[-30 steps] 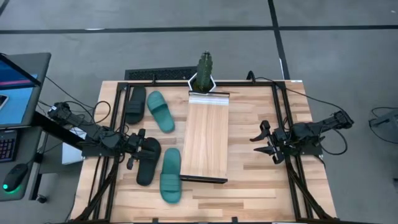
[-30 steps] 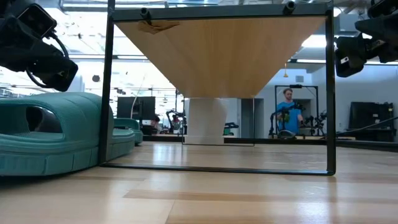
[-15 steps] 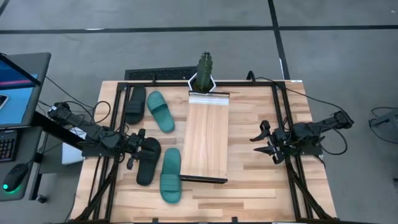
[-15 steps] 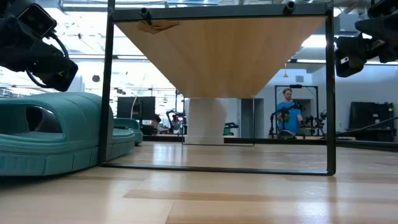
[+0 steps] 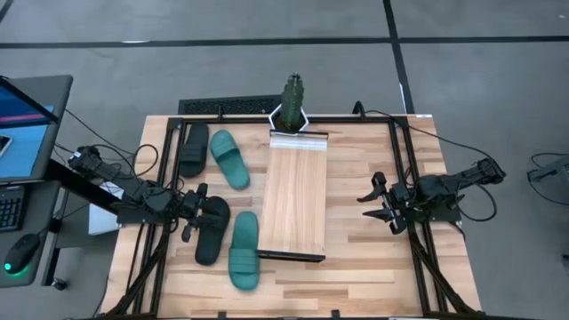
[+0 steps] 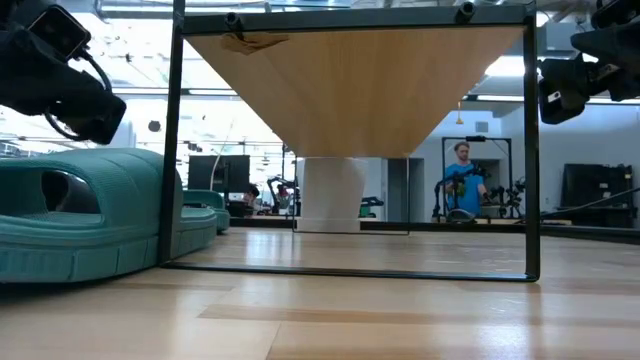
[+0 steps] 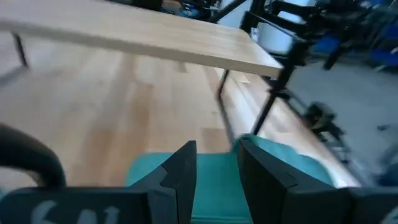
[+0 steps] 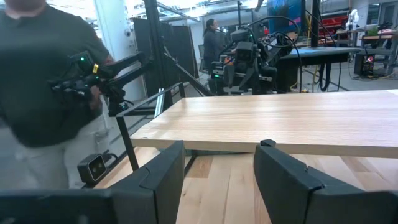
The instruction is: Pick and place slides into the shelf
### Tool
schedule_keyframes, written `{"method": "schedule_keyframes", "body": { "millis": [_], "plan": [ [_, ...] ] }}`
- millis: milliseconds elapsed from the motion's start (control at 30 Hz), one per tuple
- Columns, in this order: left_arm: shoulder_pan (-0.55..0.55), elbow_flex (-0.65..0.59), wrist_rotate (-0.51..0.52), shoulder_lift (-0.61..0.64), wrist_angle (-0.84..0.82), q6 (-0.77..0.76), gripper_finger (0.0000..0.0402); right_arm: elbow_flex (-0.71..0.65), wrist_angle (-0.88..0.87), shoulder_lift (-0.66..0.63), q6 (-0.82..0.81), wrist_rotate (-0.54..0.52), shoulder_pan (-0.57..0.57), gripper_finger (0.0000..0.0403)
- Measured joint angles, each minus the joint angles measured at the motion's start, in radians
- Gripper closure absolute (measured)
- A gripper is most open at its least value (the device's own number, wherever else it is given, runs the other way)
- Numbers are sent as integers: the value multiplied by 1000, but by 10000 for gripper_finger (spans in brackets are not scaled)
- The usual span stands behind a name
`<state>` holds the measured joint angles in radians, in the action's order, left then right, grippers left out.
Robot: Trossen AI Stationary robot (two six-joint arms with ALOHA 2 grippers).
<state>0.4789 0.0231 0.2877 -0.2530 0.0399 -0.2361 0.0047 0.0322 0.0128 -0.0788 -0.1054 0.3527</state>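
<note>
Two black slides (image 5: 194,148) (image 5: 212,240) and two teal slides (image 5: 229,158) (image 5: 243,251) lie flat on the table, left of the shelf (image 5: 296,191). The shelf is a raised light-wood plank on a thin black frame, and the low view shows its underside (image 6: 350,90). My left gripper (image 5: 203,213) hovers above the near black slide with its fingers a little apart, and the near teal slide (image 7: 280,162) shows beyond them. The same gripper (image 6: 60,70) hangs clear above that black slide. My right gripper (image 5: 369,204) is open and waits right of the shelf.
A green cactus-like plant (image 5: 293,102) in a white pot stands at the shelf's far end. Black frame rails (image 5: 404,169) run along both table sides. A keyboard (image 5: 227,108) lies off the table's left side. A person (image 8: 43,93) stands past the table, and another (image 6: 465,180) is farther off.
</note>
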Motion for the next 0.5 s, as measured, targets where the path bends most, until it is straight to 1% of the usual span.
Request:
{"method": "schedule_keyframes", "body": {
  "millis": [133, 233, 367, 433, 500],
  "plan": [
    [0, 0, 147, 0, 6, 179, 297, 0, 0, 0, 0, 0, 0, 225],
    [0, 0, 187, 0, 7, 251, 297, 0, 0, 0, 0, 0, 0, 225],
    [0, 0, 190, 0, 7, 267, 297, 0, 0, 0, 0, 0, 0, 225],
    [0, 0, 224, 0, 7, 232, 297, 0, 0, 0, 0, 0, 0, 225],
    [0, 0, 284, 0, 11, 180, 297, 0, 0, 0, 0, 0, 0, 225]
  ]
}}
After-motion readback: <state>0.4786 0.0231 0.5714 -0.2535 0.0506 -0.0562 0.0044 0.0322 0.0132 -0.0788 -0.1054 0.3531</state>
